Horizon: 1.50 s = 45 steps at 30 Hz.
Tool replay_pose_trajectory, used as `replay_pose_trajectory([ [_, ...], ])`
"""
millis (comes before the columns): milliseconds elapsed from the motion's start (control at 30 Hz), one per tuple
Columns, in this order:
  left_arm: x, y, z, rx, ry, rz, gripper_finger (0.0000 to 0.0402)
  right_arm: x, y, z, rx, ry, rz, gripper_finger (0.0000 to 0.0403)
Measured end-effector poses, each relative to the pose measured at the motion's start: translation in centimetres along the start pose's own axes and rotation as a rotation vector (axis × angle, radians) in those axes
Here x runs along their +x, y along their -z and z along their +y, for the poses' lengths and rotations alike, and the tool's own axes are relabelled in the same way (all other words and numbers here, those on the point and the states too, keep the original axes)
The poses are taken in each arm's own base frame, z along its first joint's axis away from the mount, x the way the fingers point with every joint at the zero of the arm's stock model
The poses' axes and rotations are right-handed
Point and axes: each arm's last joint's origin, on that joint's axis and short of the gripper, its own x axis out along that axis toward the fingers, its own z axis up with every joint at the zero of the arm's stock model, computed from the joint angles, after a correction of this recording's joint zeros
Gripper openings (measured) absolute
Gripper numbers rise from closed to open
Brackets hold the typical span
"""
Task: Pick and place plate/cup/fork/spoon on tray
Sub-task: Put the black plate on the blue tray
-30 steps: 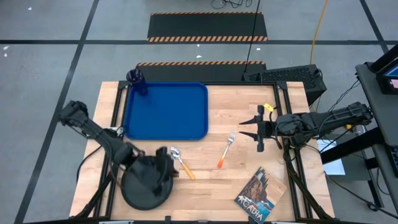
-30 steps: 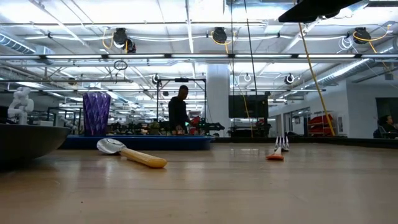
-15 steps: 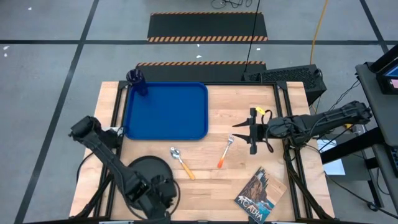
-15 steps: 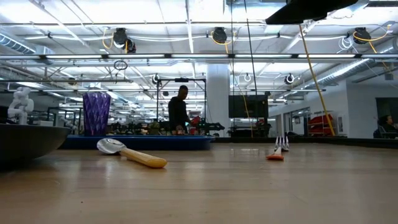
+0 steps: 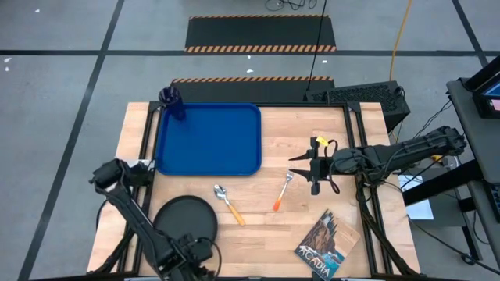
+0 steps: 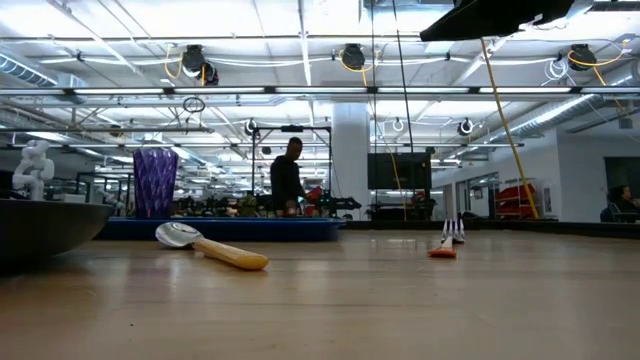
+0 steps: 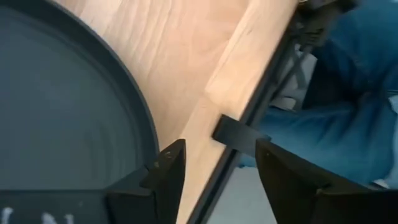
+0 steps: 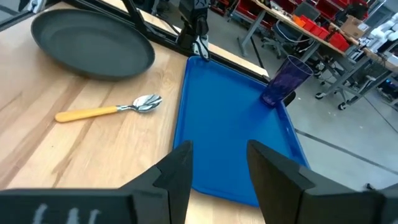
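The black plate (image 5: 186, 218) lies flat on the table near its front left; it also shows in the low view (image 6: 40, 230). The blue tray (image 5: 208, 139) lies at the far left, and the purple cup (image 5: 173, 101) stands upright in its far left corner. The spoon (image 5: 229, 203) and the fork (image 5: 283, 191) lie flat on the wood between plate and right arm. My left gripper (image 7: 214, 168) is open and empty over the table's near edge, just beside the plate's rim (image 7: 140, 118). My right gripper (image 5: 301, 165) is open and empty above the table, right of the fork.
A book (image 5: 326, 246) lies at the front right. A dark box (image 5: 359, 95) sits at the far right corner. Blue cloth (image 7: 348, 106) shows beyond the near edge. A person (image 6: 288, 180) stands far behind the table. Bare wood lies between tray and right arm.
My left gripper has gone from above the plate toward the table's near edge and now stands past the plate's rim; the plate stays in place. My right gripper has gone a little toward the table's left, toward the fork.
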Motion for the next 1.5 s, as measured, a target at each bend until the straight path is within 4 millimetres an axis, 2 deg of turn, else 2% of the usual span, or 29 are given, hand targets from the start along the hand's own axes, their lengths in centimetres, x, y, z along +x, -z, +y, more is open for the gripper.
replay_pose_trajectory([
  [300,2.1,0.6,0.6,0.032,-0.103,0.016,0.0244,0.0,0.0,0.0,-0.032,0.000,-0.001,0.0146],
  [667,4.1,1.4,1.0,0.027,-0.190,0.030,0.0246,0.0,0.0,0.0,-0.046,0.000,0.000,0.0146],
  [900,4.5,2.1,1.3,0.049,-0.232,0.036,0.0244,0.0,0.0,0.0,-0.022,-0.001,0.000,0.0146],
  [1000,4.4,2.1,1.6,0.061,-0.262,0.041,0.0225,0.0,0.0,0.0,-0.003,-0.002,0.000,0.0146],
  [1300,4.4,2.2,1.6,0.079,-0.266,0.037,0.0094,0.0,0.1,0.0,0.002,-0.004,0.005,0.0146],
  [1500,4.3,2.5,1.6,0.079,-0.266,0.037,0.0040,0.0,0.1,0.0,0.001,-0.005,0.007,0.0146],
])
